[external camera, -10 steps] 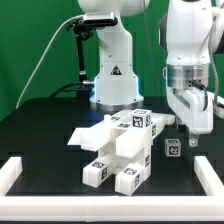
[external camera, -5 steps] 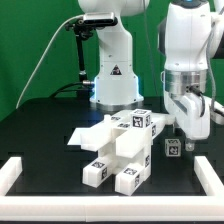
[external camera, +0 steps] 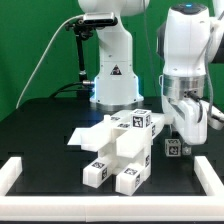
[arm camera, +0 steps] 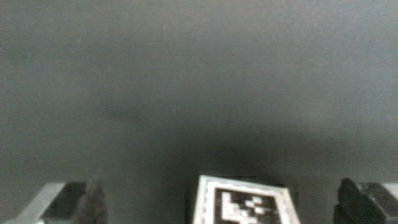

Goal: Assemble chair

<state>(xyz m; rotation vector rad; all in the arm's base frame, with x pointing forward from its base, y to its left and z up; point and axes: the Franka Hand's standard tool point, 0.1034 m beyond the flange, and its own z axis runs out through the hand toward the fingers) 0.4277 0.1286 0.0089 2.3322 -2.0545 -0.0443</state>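
The arm (external camera: 185,60) reaches down, its gripper (external camera: 191,137) pointing downward, jaws spread wide, empty.

Chair (external camera: 118,150): matte white plastic blocks w/ black-and-white printed tags, smooth faces. Small loose cube (external camera: 172,146): same matte plastic. Table (external camera: 45,125): black, matte, even finish. Robot arm (external camera: 185,45): glossy white shell. Border rails (external camera: 12,172): plain white, smooth.

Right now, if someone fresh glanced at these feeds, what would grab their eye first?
Probably the cluster of white tagged chair parts piled mid-table in the exterior view, stark against the black table. Next, the big white arm on that view's right, its open claw hanging just above a lone small tagged cube beside the pile. In the wrist view, that cube's tag sits between the fingers, untouched.
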